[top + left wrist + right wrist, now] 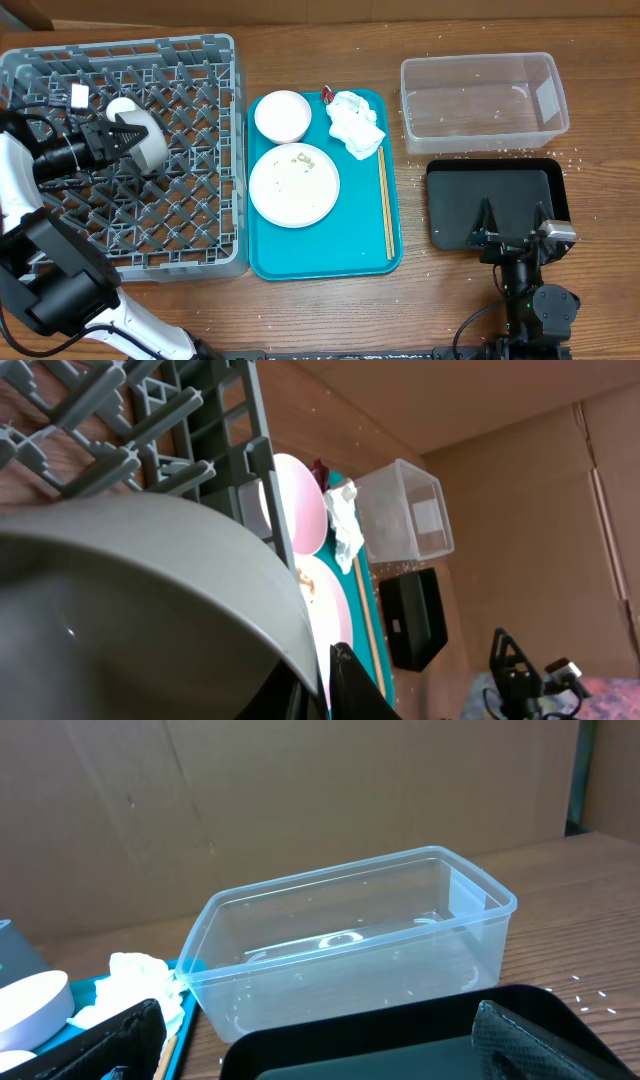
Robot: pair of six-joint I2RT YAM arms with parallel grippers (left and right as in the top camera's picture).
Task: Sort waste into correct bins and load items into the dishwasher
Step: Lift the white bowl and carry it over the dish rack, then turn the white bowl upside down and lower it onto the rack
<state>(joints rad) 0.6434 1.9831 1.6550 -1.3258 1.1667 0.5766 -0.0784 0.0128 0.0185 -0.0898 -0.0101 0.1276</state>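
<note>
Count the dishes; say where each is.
3. A white bowl and a white plate on the teal tray; a white bowl in the rack, held by the left claw. More may be hidden.

Bowl (130, 610) in left pincer (122, 138): white, smooth, dull sheen. Rack (190, 230) beneath it: matt grey plastic. Ahead of right pincer (513, 222): tub (350, 980), clear glossy plastic; black tray (490, 200), matt. Napkin (355, 122): crumpled paper. Chopsticks (386, 200): bare wood. Table (320, 310): wood grain.

Two bowls (283, 116) (152, 148), one plate (294, 186), two bins (484, 98) (495, 195).
</note>
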